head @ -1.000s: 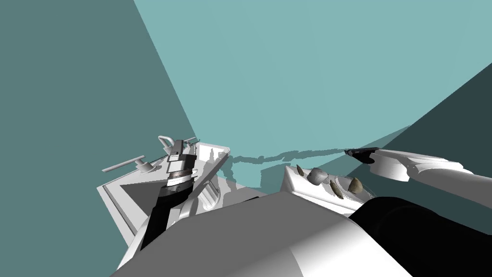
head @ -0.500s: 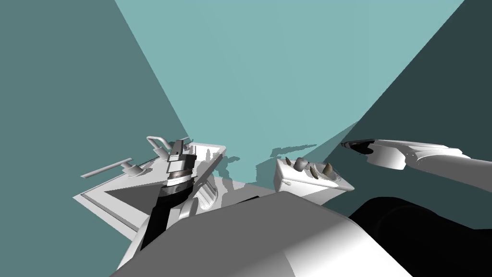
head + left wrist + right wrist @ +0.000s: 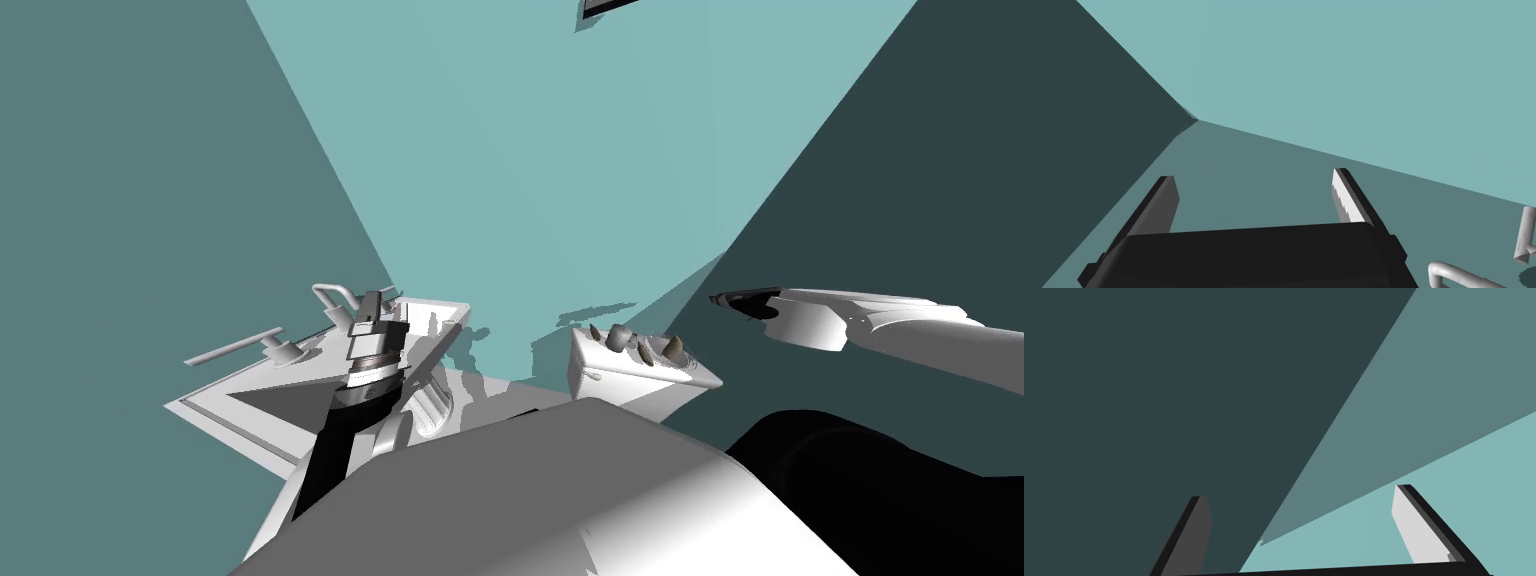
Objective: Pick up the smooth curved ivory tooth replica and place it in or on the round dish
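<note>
Head view tilts a touch: white stand with curved tooth edges closer to sink. Left gripper and right gripper both spread wide, empty.

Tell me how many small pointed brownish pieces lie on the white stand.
3 pointed pieces, all on the white stand: one left of the grey round thing, a second and a third close together right of it. Others may be hidden.

Bathroom or kitchen: white sink, tap, teal walls.
</note>
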Robot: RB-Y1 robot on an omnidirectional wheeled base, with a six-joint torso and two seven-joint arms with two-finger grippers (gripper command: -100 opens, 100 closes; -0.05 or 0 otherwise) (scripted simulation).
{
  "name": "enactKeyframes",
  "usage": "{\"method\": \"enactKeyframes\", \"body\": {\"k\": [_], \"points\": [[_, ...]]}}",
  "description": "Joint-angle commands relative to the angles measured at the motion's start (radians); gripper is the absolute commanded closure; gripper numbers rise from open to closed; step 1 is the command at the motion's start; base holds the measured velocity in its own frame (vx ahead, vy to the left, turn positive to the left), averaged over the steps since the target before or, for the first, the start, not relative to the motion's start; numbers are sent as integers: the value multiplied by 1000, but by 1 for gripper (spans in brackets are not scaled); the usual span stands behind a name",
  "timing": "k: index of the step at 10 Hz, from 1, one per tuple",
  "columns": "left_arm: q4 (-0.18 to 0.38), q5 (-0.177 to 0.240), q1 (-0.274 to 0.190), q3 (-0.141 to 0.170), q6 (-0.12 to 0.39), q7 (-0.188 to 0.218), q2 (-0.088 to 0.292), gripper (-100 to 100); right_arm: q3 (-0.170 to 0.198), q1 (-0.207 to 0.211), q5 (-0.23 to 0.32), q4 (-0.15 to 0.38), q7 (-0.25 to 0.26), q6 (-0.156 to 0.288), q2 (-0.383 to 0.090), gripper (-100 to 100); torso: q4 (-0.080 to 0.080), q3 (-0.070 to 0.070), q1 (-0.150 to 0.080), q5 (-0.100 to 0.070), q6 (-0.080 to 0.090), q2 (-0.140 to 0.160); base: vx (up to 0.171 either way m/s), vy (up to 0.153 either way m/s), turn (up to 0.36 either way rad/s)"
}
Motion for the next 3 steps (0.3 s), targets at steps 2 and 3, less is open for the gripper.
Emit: {"method": "enactKeyframes", "body": {"k": [2,3], "points": [[0,0,0,0,0,0,0,0,0,0,0,0,0,0,0,0,0,0,0,0,0,0,0,0,0],[0,0,0,0,0,0,0,0,0,0,0,0,0,0,0,0,0,0,0,0,0,0,0,0,0]]}}
